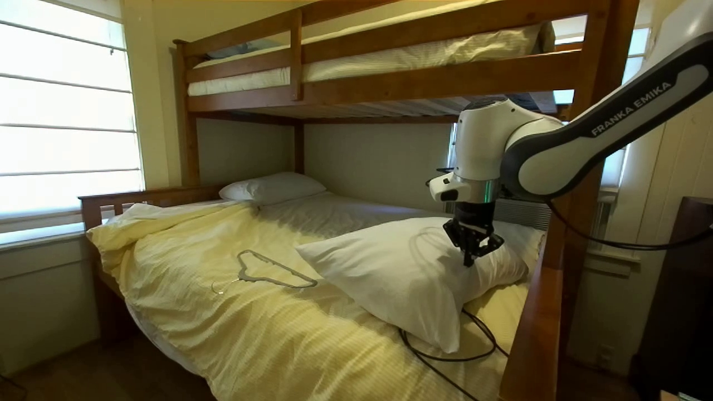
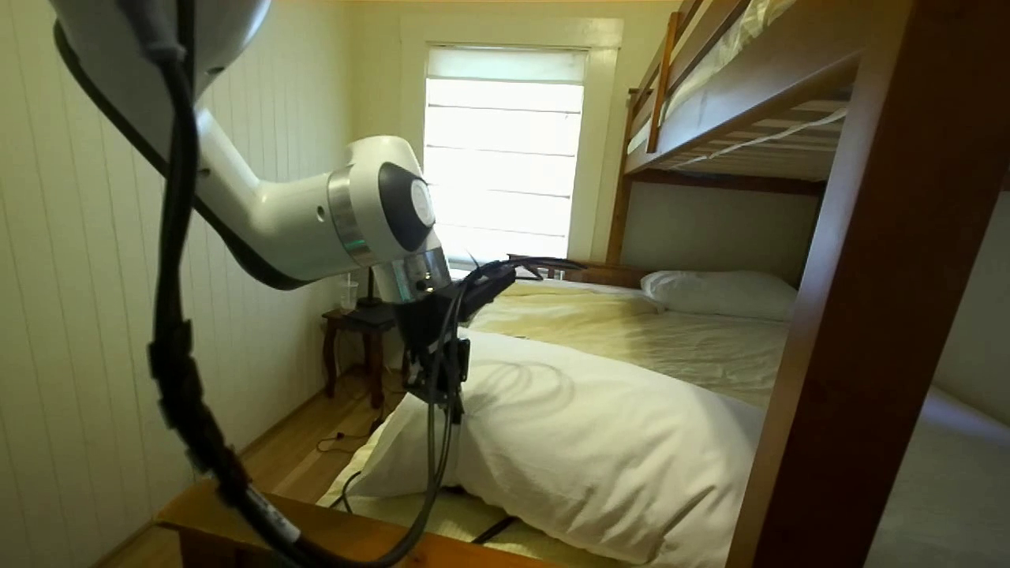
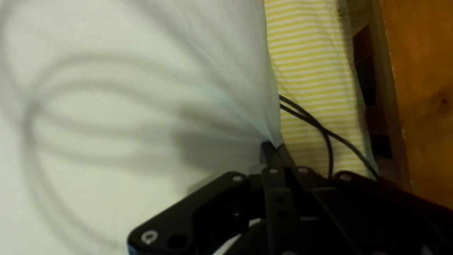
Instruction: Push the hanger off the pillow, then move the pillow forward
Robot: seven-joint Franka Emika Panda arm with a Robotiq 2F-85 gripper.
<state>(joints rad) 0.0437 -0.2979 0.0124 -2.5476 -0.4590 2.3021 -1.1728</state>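
Note:
The large cream-white pillow [image 1: 384, 273] lies on the yellow bedding near the bed's wooden end; it also shows in an exterior view [image 2: 600, 450] and in the wrist view [image 3: 116, 113]. My gripper [image 1: 469, 262] points down at the pillow's side facing the wooden end, also seen in an exterior view [image 2: 456, 414]. In the wrist view the gripper [image 3: 275, 146] has its fingertips closed on a gathered fold of the pillow's fabric. The grey hanger [image 1: 283, 265] lies flat on the yellow bedding beside the pillow, apart from it. The hanger is out of sight in the other views.
Black cables [image 1: 479, 356] loop on the bedding beside and under the pillow. The wooden bed end [image 1: 535, 334] stands close to the gripper. The upper bunk [image 1: 390, 83] overhangs the bed. A flatter greyish-white pillow [image 1: 273, 188] lies at the far end.

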